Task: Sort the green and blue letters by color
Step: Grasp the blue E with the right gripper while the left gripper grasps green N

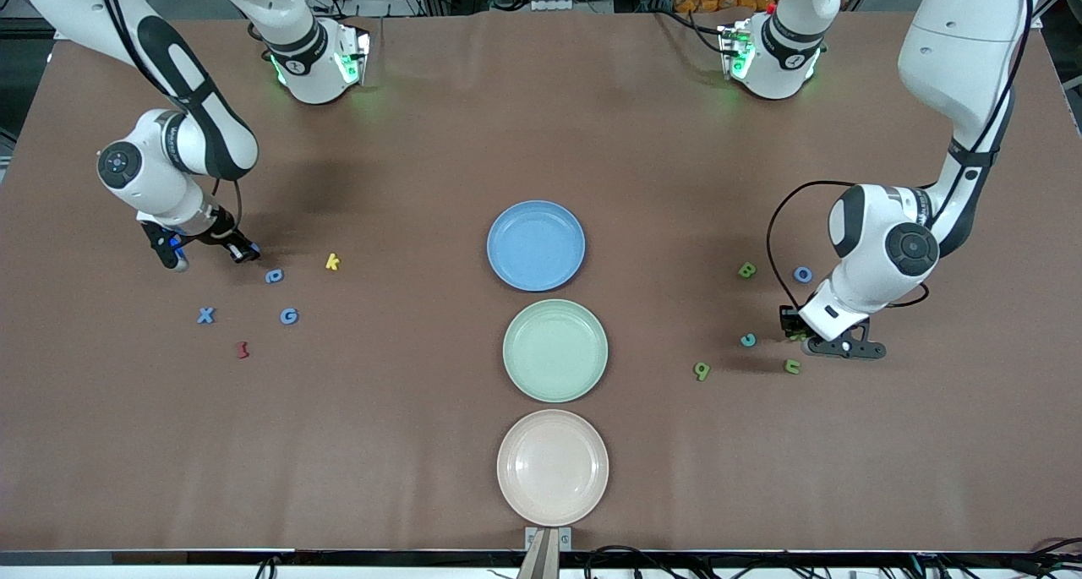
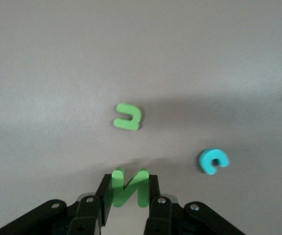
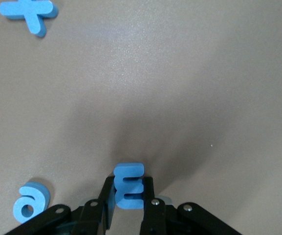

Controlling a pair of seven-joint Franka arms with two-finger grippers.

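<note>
My right gripper [image 1: 173,249] is shut on a blue letter E [image 3: 129,186], low at the right arm's end of the table. Loose blue letters lie close by: an X [image 1: 205,314], a G [image 1: 288,315] and a rounded one [image 1: 274,275]. My left gripper [image 1: 793,325] is shut on a green letter N [image 2: 129,188] at the left arm's end. Around it lie a green u [image 2: 128,117], a green B [image 1: 746,270], a green q [image 1: 702,369], a turquoise c [image 2: 213,161] and a blue O [image 1: 802,275].
Three plates stand in a row down the table's middle: blue [image 1: 536,245], then green [image 1: 554,350], then white [image 1: 552,467] nearest the front camera. A yellow k [image 1: 332,261] and a dark red letter [image 1: 243,350] lie among the blue letters.
</note>
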